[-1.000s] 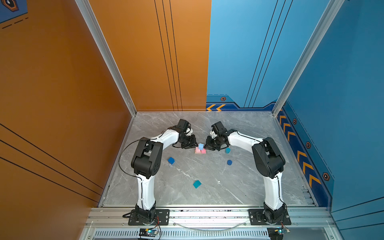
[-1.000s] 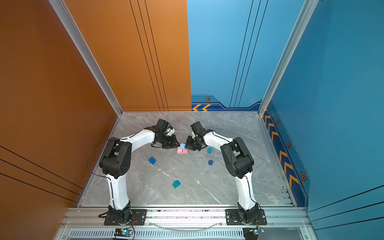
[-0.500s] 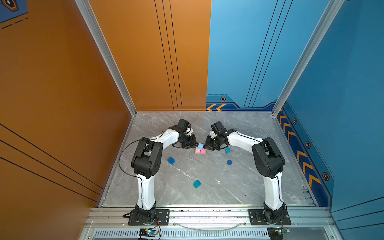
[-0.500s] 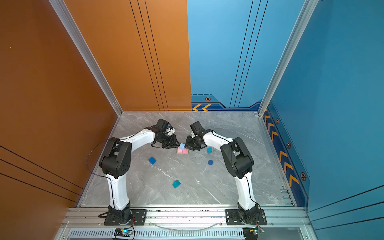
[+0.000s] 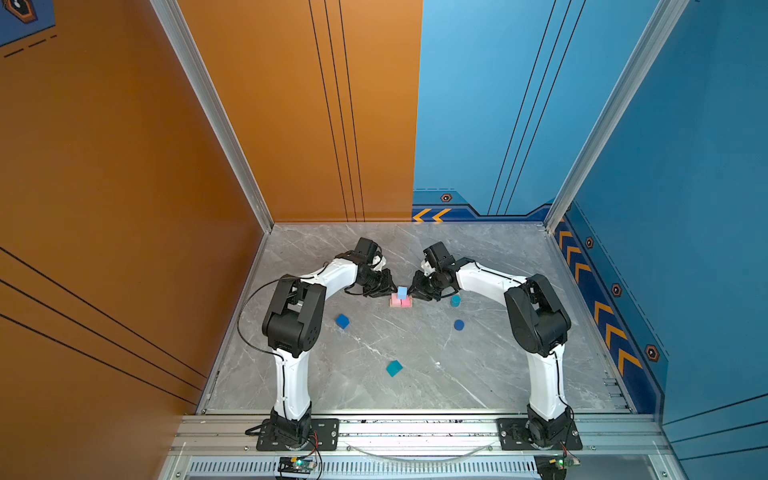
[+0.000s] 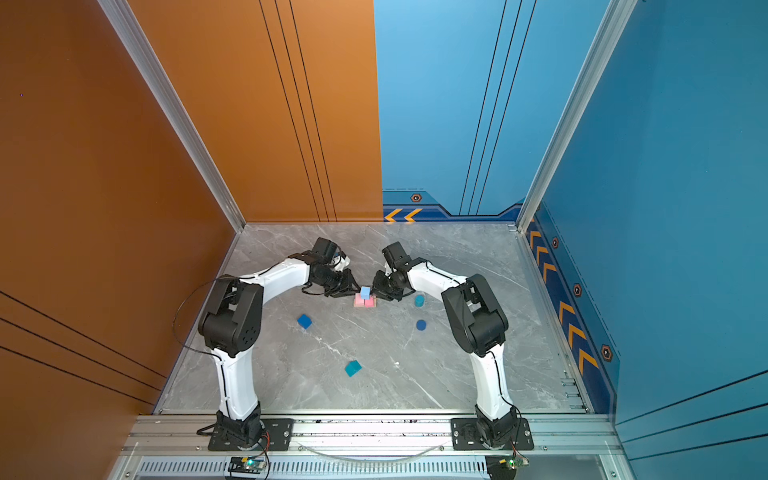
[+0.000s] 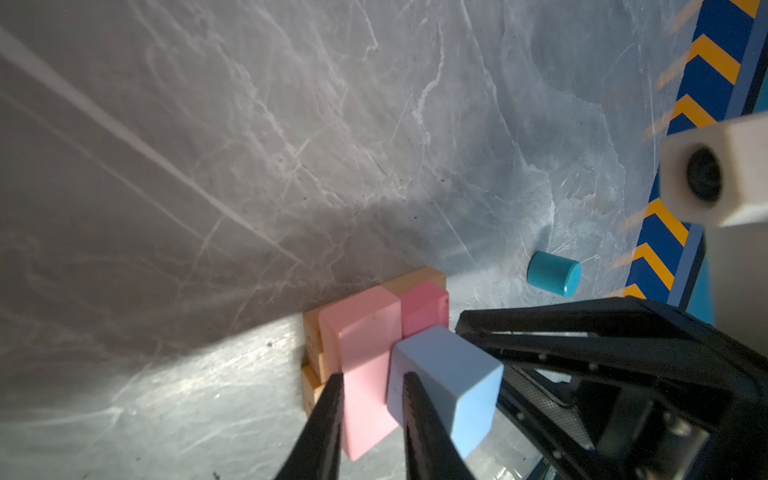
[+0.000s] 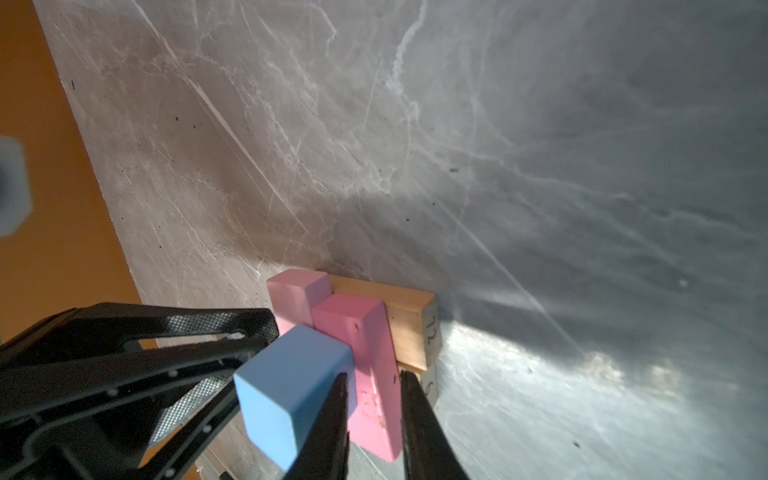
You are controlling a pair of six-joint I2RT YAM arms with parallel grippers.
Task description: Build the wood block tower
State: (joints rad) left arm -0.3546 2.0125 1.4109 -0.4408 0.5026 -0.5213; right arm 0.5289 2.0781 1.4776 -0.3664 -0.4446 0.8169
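The wood block tower (image 5: pixel 400 302) stands on the far half of the grey marble tabletop (image 5: pixel 457 382), midway across it and between the two grippers; it shows in both top views. Its base is two tan bars (image 8: pixel 409 318) lying side by side. The wrist views show two pink bars (image 7: pixel 365 332) laid across them, touching along their long sides. A light-blue cube (image 5: pixel 402 292) sits on top of the pink bars, over the seam between them.

The left gripper (image 7: pixel 372 380) reaches in low from the left. Its jaws stand a narrow way apart, one finger on each side of the end of the paler pink bar. Whether the pads press on that bar cannot be told. The right gripper (image 8: pixel 371 376) comes in low from the right. Its jaws are also narrowly parted, around the end of the deeper pink bar, and here too a grip cannot be told from a mere straddle.

Four blocks lie loose on the tabletop:
- A teal cylinder (image 5: pixel 455 300) stands upright just beside the right gripper.
- A dark-blue cylinder (image 5: pixel 459 324) sits near the teal one, a little closer to the arm bases.
- A dark-blue cube (image 5: pixel 342 321) rests left of the tower, beside the left arm's elbow.
- A teal cube (image 5: pixel 394 368) lies well apart from the tower, toward the front rail (image 5: pixel 415 428)
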